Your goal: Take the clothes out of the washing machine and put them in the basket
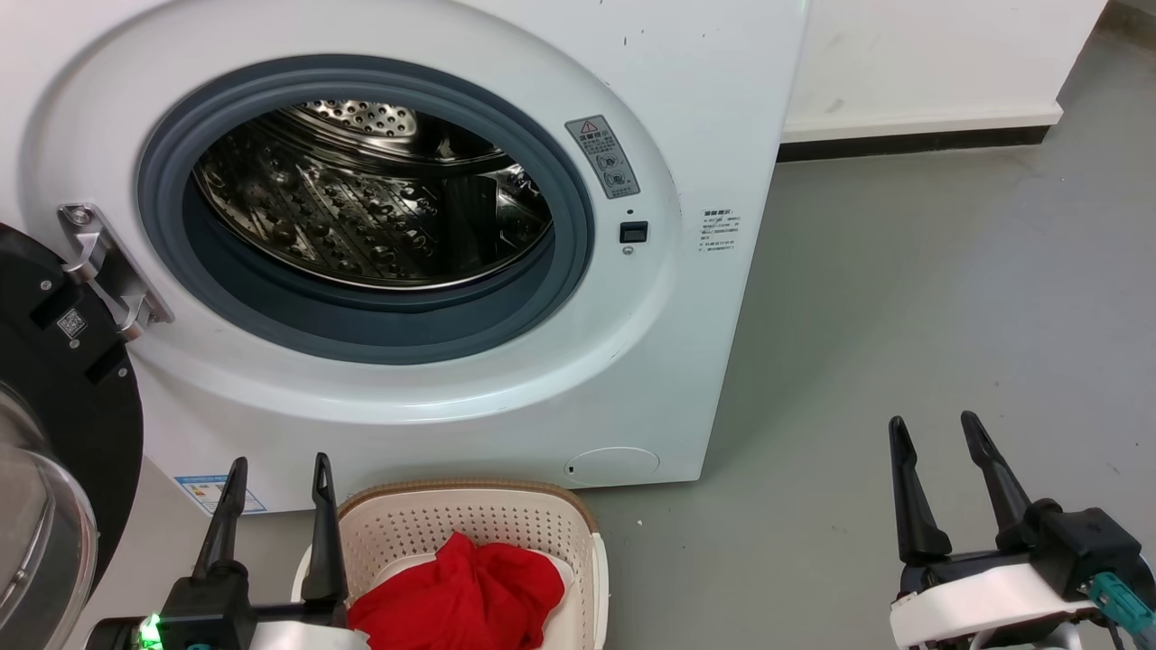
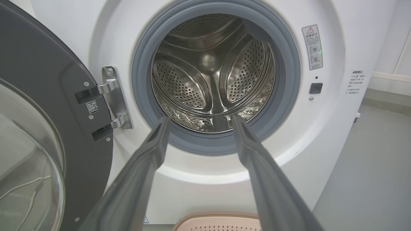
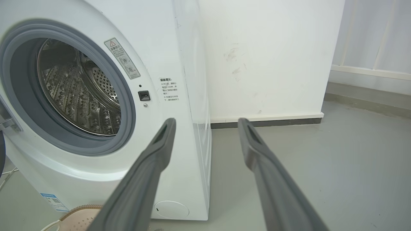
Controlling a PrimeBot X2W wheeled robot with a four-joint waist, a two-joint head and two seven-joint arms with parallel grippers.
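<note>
The red clothes (image 1: 461,587) lie bunched inside the basket (image 1: 470,488). The basket stands on the floor (image 1: 948,298) directly in front of the washing machine (image 1: 704,108), below its opening. The door (image 1: 72,388) is swung open to my left, exposing the perforated steel drum (image 1: 361,208). My left gripper (image 1: 280,465) is beside the basket's left edge, fingers spread, holding nothing. My right gripper (image 1: 933,422) hangs over bare floor, well apart from the basket, fingers likewise spread and unloaded.
</note>
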